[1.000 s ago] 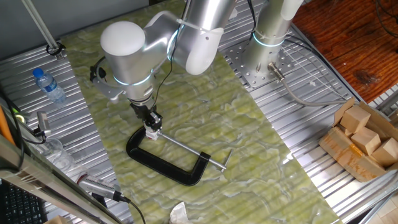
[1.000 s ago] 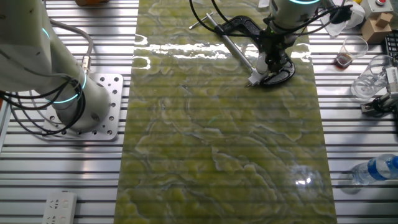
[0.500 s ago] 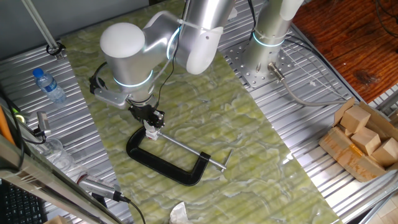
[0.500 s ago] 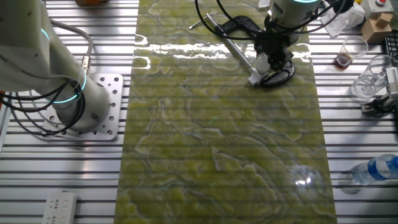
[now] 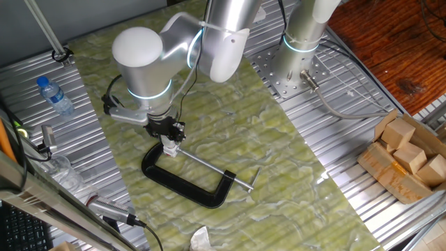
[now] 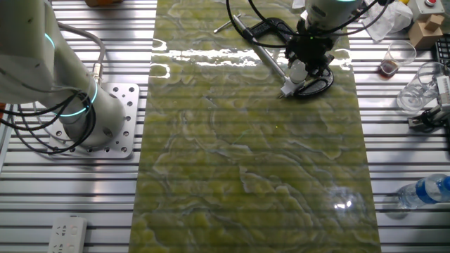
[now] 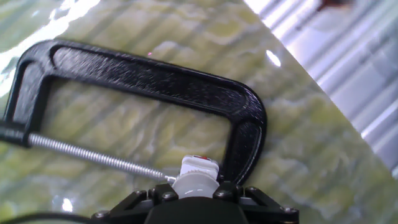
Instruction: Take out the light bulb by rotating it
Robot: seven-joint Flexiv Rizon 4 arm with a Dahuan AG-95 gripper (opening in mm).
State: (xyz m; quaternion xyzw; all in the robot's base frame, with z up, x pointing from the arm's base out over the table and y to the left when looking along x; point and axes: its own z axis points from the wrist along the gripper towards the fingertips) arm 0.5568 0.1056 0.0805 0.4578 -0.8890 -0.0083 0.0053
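The light bulb [image 7: 194,185] is small, frosted and white, seated in a boxy white socket fitting [image 7: 199,166]. The socket is clamped in the black C-clamp [image 7: 155,78], which lies flat on the green mat. My gripper [image 7: 194,194] points straight down and is shut on the light bulb, with a finger on each side of it. One fixed view shows the gripper [image 5: 169,138] over the bulb [image 5: 169,144] at the clamp's [image 5: 185,185] left end. The other fixed view shows the gripper [image 6: 302,63], bulb [image 6: 298,71] and clamp [image 6: 318,86] at the top right.
A water bottle [image 5: 54,95] stands on the ribbed metal at the left. A cardboard box of wooden blocks [image 5: 408,157] stands at the right. A crumpled paper scrap [image 5: 201,239] is at the mat's near edge. A plastic cup [image 6: 391,57] stands beside the mat.
The hand has rotated about its vertical axis while staying on the bulb. Its side bracket and cable have swung round. The clamp has not moved.
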